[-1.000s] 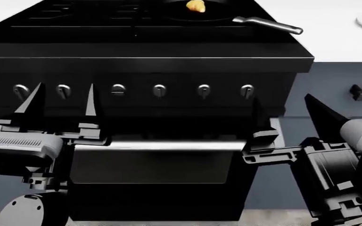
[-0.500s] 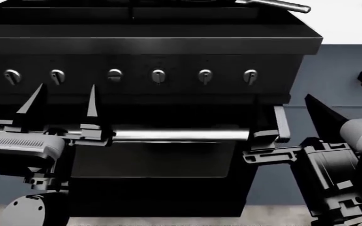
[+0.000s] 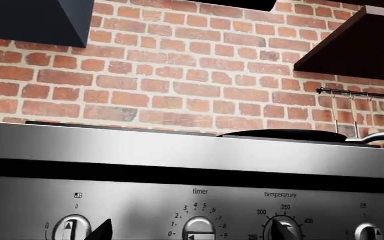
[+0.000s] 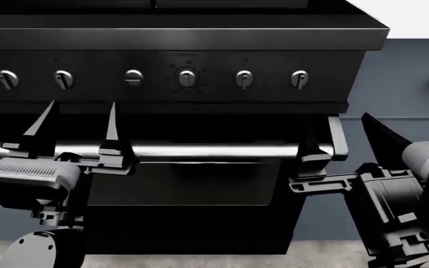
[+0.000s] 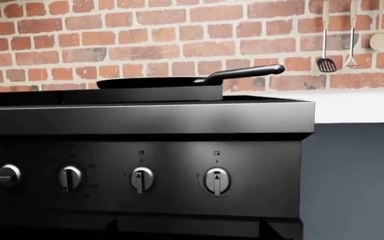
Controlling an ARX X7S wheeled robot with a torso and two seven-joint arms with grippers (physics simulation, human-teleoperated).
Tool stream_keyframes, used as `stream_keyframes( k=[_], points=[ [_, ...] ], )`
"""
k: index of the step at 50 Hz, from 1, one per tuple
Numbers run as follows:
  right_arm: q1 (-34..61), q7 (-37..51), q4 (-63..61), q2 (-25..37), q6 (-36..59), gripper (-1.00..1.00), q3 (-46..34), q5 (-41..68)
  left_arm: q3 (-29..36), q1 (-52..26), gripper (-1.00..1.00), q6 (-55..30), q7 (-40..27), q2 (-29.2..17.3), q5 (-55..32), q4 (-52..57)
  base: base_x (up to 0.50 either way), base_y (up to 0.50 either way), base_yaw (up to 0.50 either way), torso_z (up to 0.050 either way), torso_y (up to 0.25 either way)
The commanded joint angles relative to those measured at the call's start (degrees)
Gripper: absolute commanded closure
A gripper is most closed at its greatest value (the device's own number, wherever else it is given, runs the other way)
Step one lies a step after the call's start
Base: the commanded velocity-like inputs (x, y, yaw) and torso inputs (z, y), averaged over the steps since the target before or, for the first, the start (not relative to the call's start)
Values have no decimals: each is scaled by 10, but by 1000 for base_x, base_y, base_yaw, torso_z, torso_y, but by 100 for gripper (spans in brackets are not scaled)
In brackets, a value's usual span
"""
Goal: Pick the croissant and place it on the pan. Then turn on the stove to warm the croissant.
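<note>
Large black stove (image 4: 177,50) with a row of six silver knobs (image 4: 187,77) and a round black pan (image 5: 155,82) resting on top.

The stove fills the head view, its silver bar handle (image 4: 214,150) running across the oven door below the knobs. The shallow pan sits flat on the cooktop toward the stove's right side, its long grey metal handle (image 5: 245,73) angled upward to the right. The croissant cannot be seen from these low angles.

Sharp, evenly lit renders — soft glare on the stove (image 4: 177,39) front, oven recess dark.
</note>
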Motion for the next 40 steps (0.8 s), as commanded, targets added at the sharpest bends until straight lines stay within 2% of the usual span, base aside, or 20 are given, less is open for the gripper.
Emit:
stream_keyframes(
  k=[1,12,40],
  points=[
    [0,-4,3,-2,-2,-100,-1,-6,1,2,-100,4,0,-1,-4,2,0,0,0,0,0],
    [13,-18,20,-16,1,-100,-5,-7,-2,7,-100,6,2,-5,-21,16,0,0,0,0,0],
    [124,-16,83,-28,80,-100,-7,41,-4,7,-100,-5,0,-16,-50,34,0,0,0,0,0]
  ],
)
